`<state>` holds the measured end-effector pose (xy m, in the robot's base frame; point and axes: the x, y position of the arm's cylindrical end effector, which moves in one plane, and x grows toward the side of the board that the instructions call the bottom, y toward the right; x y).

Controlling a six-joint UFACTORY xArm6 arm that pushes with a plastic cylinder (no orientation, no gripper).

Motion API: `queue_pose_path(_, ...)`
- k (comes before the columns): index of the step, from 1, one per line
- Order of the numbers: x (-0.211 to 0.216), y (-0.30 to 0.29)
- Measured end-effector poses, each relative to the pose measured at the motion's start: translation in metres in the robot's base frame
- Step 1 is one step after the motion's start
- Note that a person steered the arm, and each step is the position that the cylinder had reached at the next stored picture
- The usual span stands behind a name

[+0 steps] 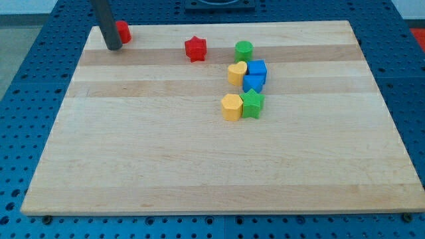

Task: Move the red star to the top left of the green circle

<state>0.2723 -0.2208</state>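
board: a pale wooden board (199, 166) lies on a blue pegged table (26, 79) and fills most of the frame.
my tip: the dark rod comes down at the upper left of the frame; my tip (113, 48) rests on the board near its upper left corner. there is no claw on it, just the bare rod.
red block: a red block (123, 31) sits just right of the rod, partly hidden by it, but its round shape can be told.
red star: the red star (195, 48) stands alone in the upper middle, well right of my tip and left of the green circle, apart from it.
green circle: the green circle (244, 50) is at the top of the cluster right of centre.
cluster: below it a yellow heart (237, 73) touches two blue blocks (255, 74); lower, a yellow block (231, 106) sits against a green star (252, 104).
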Motion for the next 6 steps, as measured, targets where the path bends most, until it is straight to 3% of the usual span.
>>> queue_pose_path(2,0.007,0.082)
queue_pose_path(6,0.017,0.310)
